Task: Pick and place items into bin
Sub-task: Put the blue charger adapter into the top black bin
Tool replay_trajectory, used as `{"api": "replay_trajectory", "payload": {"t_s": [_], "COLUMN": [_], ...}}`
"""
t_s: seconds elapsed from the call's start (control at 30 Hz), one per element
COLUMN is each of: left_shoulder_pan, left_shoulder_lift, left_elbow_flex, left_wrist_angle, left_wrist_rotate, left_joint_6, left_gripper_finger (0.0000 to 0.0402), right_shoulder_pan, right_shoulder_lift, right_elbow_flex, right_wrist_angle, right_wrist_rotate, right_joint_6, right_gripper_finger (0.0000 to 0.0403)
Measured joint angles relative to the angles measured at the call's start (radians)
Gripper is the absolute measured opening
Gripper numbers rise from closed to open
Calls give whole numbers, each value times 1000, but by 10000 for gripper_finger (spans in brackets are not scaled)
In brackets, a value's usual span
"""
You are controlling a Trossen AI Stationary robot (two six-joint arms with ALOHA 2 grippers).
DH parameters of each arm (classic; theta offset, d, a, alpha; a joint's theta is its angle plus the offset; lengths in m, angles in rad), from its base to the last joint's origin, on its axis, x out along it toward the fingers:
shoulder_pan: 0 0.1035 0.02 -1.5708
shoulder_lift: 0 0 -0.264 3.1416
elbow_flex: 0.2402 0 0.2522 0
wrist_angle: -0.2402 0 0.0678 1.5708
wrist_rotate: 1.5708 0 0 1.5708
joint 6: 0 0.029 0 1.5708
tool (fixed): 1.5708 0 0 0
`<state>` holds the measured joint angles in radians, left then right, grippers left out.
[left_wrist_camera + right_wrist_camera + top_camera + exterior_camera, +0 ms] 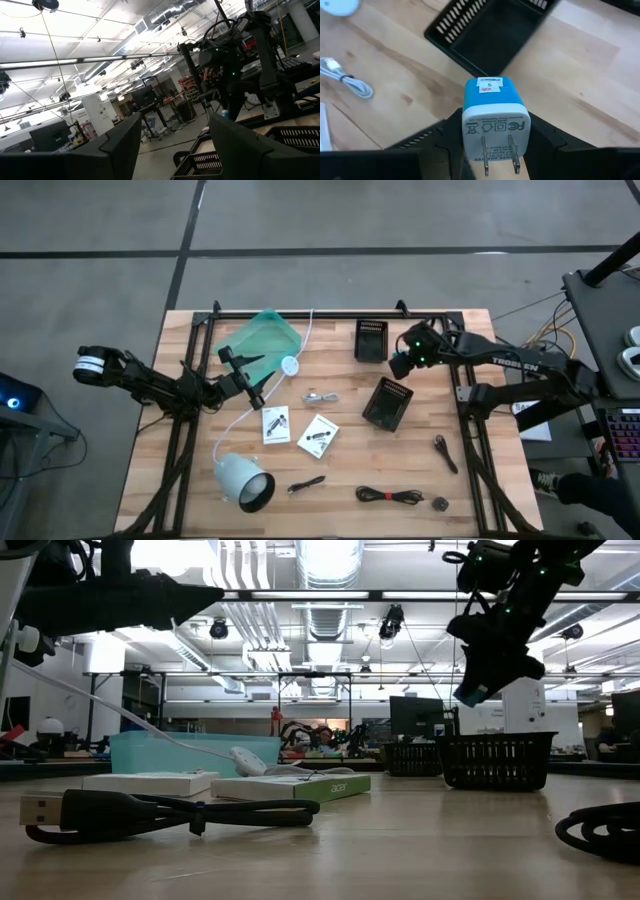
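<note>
My right gripper (pixel 402 364) is shut on a blue-and-white wall charger (pixel 494 112), raised over the table between two black baskets (pixel 371 340) (pixel 388 403). In the low view the right gripper (pixel 478 675) hangs well above the tabletop. My left gripper (pixel 246 376) is open and raised beside the teal bin (pixel 262 340). On the table lie two white cards (pixel 276 424) (pixel 318 435), a black coiled cable (pixel 390 496), short black bundled cables, a silver piece (pixel 320 397) and a dark disc (pixel 439 503). My right gripper pinches the charger between its two fingers (pixel 442 137), which sit on its opposite side walls at the white pronged end (pixel 470 127). The fingers slant down from above. The charger is lifted clear, with its blue end (pixel 492 92) pointing down toward the black basket (pixel 490 30).
A white lamp (pixel 243 480) lies near the table's near left corner. A white cord with a round disc (pixel 290 365) runs past the teal bin. A small white coiled cable (pixel 345 80) lies on the wood. Free wood shows between the baskets and the near edge.
</note>
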<state>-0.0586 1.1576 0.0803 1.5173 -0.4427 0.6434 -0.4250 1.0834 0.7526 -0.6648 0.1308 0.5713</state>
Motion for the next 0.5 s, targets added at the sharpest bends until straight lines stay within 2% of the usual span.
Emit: {"api": "replay_trajectory", "payload": {"t_s": [0.2,0.5], "left_shoulder_pan": [0,0], "left_shoulder_lift": [0,0], "left_elbow_flex": [0,0], "left_wrist_angle": [0,0], "left_wrist_rotate": [0,0], "left_joint_6": [0,0], "left_gripper_finger": [217,217], "right_shoulder_pan": [31,33], "right_shoulder_lift": [42,51], "right_elbow_flex": [1,44], "right_wrist_angle": [145,191], "right_wrist_rotate": [44,45], "right_joint_6": [-7,-81], "right_gripper_finger": [136,136]}}
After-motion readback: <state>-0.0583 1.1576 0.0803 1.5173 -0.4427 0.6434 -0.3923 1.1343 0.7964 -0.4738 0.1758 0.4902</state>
